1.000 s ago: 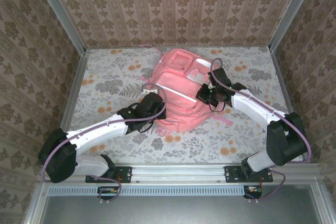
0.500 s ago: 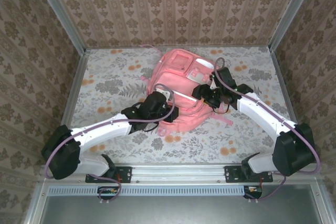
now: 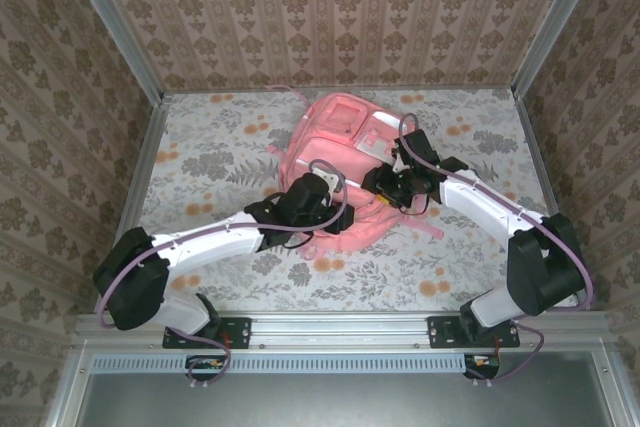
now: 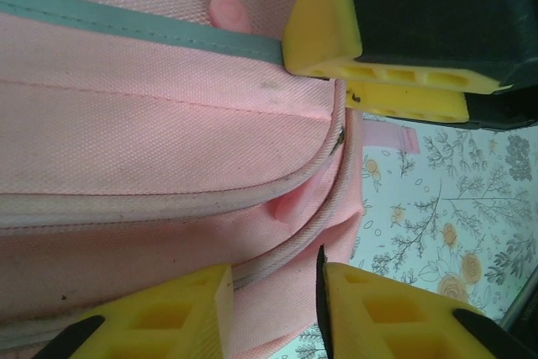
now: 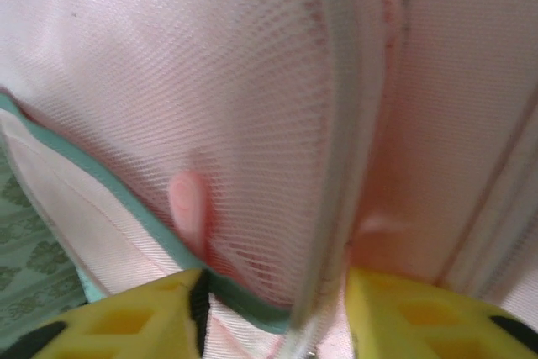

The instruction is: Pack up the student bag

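The student bag point(image 3: 338, 152), a salmon-pink backpack, lies flat at the back middle of the table. My left gripper point(image 3: 330, 191) is over its near front edge and my right gripper point(image 3: 384, 183) is at its right side, the two close together. In the left wrist view the left gripper point(image 4: 273, 296) stands open, with the student bag's point(image 4: 151, 132) zip seam and corner running between its yellow fingers point(image 4: 168, 313). In the right wrist view the right gripper point(image 5: 273, 292) is open around a pale mesh pocket point(image 5: 244, 124) with teal trim.
The floral table top point(image 3: 200, 162) lies bare to the left of the bag and along the front. A pink strap point(image 3: 432, 232) trails off the bag's right side. Patterned walls enclose the table on three sides. The other gripper's yellow fingers point(image 4: 378, 60) show close by in the left wrist view.
Both grippers were shut a second ago and now stand open. The left arm has reached further right onto the bag. The right gripper shifted slightly along the bag's right side.
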`<state>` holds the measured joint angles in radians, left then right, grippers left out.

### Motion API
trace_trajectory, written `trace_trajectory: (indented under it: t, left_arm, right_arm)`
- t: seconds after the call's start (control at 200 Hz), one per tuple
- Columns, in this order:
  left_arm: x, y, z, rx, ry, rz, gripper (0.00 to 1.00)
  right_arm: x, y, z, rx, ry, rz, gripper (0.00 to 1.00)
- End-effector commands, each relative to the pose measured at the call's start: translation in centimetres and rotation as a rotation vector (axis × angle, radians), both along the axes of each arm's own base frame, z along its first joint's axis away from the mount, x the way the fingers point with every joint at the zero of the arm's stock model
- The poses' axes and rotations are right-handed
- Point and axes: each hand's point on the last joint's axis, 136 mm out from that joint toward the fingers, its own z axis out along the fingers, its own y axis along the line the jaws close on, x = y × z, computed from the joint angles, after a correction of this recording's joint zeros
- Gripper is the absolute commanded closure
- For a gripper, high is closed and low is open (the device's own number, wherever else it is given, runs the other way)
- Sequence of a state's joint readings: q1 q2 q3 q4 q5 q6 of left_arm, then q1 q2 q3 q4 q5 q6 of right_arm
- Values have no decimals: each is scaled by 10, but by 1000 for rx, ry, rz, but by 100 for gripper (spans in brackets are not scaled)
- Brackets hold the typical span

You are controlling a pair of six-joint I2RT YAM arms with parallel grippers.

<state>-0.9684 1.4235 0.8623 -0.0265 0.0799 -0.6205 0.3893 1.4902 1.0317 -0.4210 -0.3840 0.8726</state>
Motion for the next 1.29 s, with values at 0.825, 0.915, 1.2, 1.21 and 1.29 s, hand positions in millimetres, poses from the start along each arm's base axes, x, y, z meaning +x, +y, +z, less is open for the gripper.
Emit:
trace_trajectory:
  t: [0.825, 0.915, 1.2, 1.21, 1.29]
  left_arm:
    - [34, -12, 18, -37, -107, 42, 69]
    - [37, -10, 19, -25, -126, 55, 75]
    - [43, -6, 18, 16, -175, 56, 96]
    - [43, -7, 20, 13, -179, 54, 97]
    - [41, -8, 22, 14, -205, 31, 100]
  right_arm:
    - [6, 44, 73, 322, -67, 72, 79]
    - [5, 44, 71, 318, -63, 72, 80]
    - [4, 41, 68, 295, -55, 64, 83]
    - [4, 40, 69, 295, -56, 63, 83]
    - [4, 40, 68, 291, -51, 60, 83]
